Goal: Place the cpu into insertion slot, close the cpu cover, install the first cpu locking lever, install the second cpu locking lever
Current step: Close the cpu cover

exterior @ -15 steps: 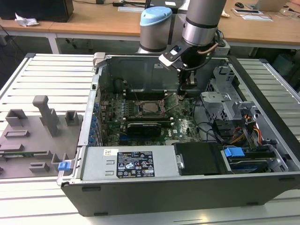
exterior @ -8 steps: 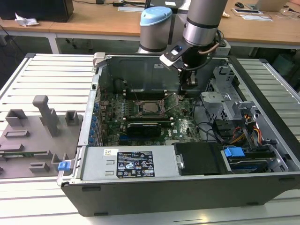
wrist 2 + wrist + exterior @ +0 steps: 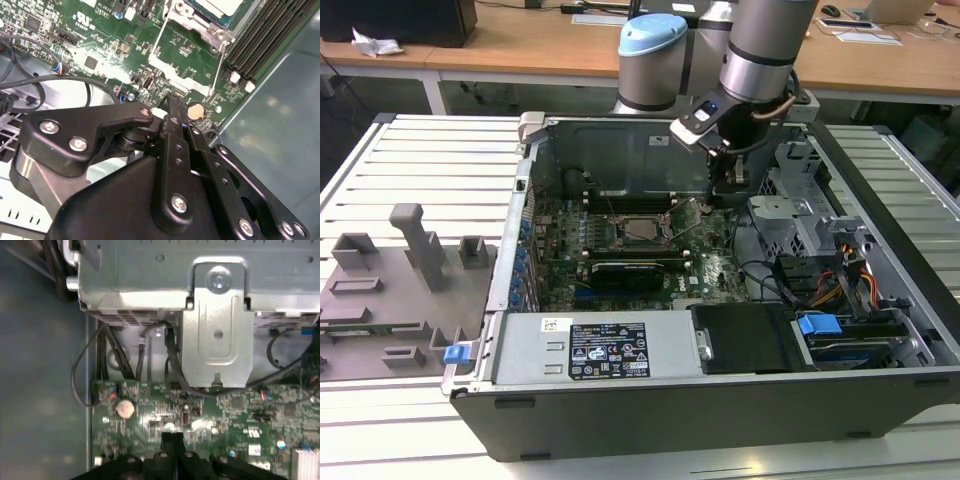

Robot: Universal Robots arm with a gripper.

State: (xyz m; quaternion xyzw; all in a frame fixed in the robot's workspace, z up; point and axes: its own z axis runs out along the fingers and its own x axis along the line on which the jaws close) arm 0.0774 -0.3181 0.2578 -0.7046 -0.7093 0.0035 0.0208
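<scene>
My gripper (image 3: 172,102) is clenched on nothing, its fingertips pressed together just above the green board (image 3: 235,410), with a coin cell (image 3: 195,111) right beside them. The cpu (image 3: 642,229) sits ahead of the tips, well apart from them, over the insertion slot, which it hides. The cpu cover (image 3: 202,25) still stands open, tilted away from the chip, so I judge only the first step done. I take closing the cpu cover as the step in hand. The cover's thin frame runs from the socket back toward my fingertips, and in the exterior view it appears to stand at a slant, not folded down over the cpu. Closing it calls for the closed tips to bear squarely on its far edge and push it over and down onto the cpu without slipping onto nearby components.
</scene>
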